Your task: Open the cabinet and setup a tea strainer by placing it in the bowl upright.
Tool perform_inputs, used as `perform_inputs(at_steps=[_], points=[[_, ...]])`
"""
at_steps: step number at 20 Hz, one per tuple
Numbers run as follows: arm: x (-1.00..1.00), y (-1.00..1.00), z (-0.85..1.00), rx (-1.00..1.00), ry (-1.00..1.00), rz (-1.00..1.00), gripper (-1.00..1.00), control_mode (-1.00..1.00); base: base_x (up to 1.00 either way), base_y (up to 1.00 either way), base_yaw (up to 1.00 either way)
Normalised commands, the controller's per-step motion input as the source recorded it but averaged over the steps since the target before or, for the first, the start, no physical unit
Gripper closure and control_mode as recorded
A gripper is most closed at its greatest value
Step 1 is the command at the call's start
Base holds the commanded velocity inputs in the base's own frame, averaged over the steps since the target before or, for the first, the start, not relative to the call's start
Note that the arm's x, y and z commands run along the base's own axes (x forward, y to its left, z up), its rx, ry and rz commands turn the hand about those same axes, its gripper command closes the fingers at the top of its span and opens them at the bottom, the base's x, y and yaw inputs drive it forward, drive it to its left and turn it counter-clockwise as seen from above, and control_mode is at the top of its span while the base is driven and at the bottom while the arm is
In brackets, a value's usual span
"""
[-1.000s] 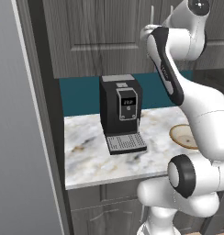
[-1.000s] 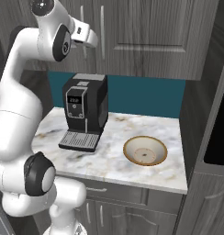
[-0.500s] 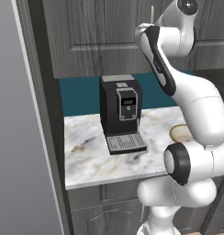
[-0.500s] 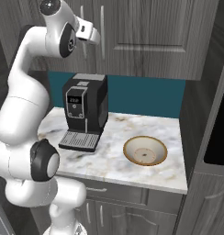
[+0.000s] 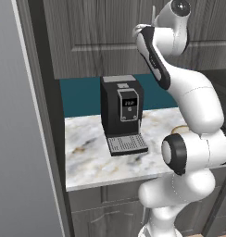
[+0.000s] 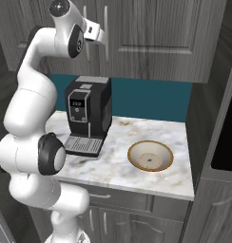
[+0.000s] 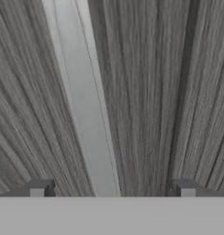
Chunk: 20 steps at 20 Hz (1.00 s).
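Dark grey wood grain is all around us: the cabinet (image 6: 151,33) is the biggest thing here, its doors shut, and our gripper (image 7: 112,193) is raised right up against its face. We are on the first step, getting the cabinet open; the tea strainer has yet to be seen, so we judge it is behind those doors.

In the hand view the silver bar handle (image 7: 84,105) runs straight ahead of the gripper, passing between the two spread fingertips (image 7: 38,189), a little nearer the left one. The jaws stand apart with nothing in them. The next move, as we read it, calls for a short push forward until the bar sits well between the pads, then closing on it and pulling along the door's arc (a straight tug would fight the hinge).

Well below the gripper lies the marble counter (image 6: 113,166). On it the black coffee machine (image 6: 87,114) stands almost directly under the hand, and the bowl (image 6: 150,156) rests below and to the right of the gripper, empty and upright, well apart from the machine.

Against the earlier pictures, the arm has reached higher and closer to the cabinet front, the hand drawing in toward the handle; the bowl, machine and doors are where they were, and the base has not driven.
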Motion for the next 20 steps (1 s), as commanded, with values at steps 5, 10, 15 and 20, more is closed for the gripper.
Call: perform_inputs(at_steps=[5,10,15,20], points=[[0.31,0.00,-0.06,0.00,-0.01,0.00,-1.00,-1.00,0.00,0.00,0.00],[0.25,0.00,-0.08,0.00,0.00,0.00,-1.00,-1.00,0.00,0.00,0.00],[0.33,0.00,-0.08,0.00,0.00,0.01,1.00,-1.00,0.00,0.00,0.00],[0.31,0.00,-0.01,0.00,0.00,0.00,1.00,-1.00,0.00,0.00,0.00]])
